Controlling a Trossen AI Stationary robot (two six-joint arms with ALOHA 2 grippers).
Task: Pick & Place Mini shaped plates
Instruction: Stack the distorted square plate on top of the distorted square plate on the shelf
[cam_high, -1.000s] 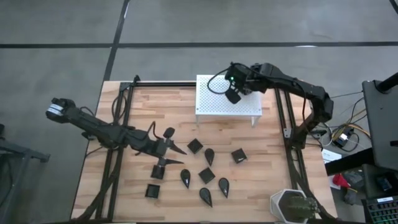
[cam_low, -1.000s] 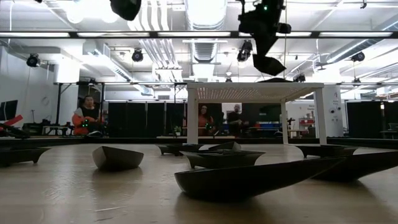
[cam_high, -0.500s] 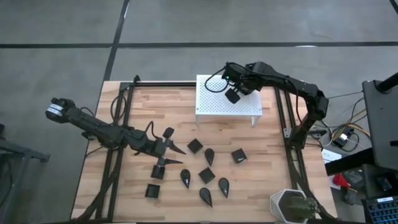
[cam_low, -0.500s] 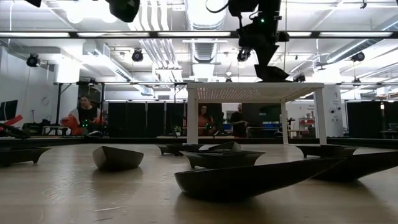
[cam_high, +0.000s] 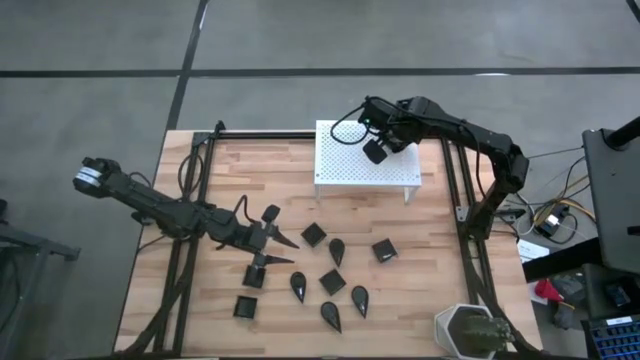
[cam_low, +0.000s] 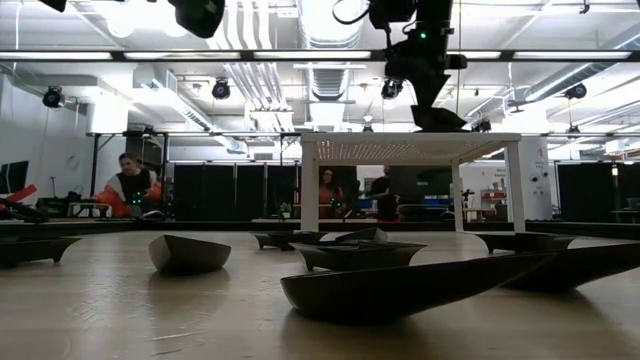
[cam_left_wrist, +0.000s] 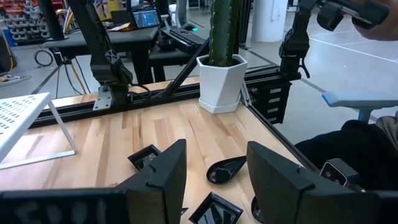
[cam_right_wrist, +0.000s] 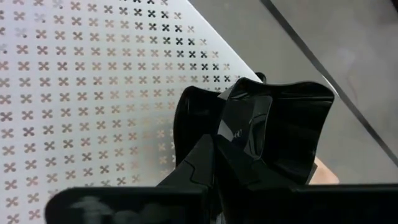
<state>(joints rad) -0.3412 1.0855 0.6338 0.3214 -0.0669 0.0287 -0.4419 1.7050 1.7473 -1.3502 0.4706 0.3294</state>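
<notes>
Plates (cam_high: 332, 282) mostly lie on your worktop (cam_high: 420, 270); right gripper (cam_high: 376, 152) clamps one above the stand (cam_high: 345, 165), left gripper (cam_high: 272, 238) waits, jaws part open, empty.

A robotics lab or open workshop hall. The wooden table (cam_high: 200, 320) sits in a black aluminium-profile frame (cam_high: 180, 270) on a grey concrete floor (cam_high: 100, 60) with dark seam lines. Beyond the left gripper (cam_left_wrist: 211, 180) stand other black rigs (cam_left_wrist: 106, 62) and a lit monitor (cam_left_wrist: 142, 17). Exposed ducts (cam_low: 240, 80), strip lights (cam_low: 120, 54) and seated people (cam_low: 128, 190) fill the background hall.
</notes>
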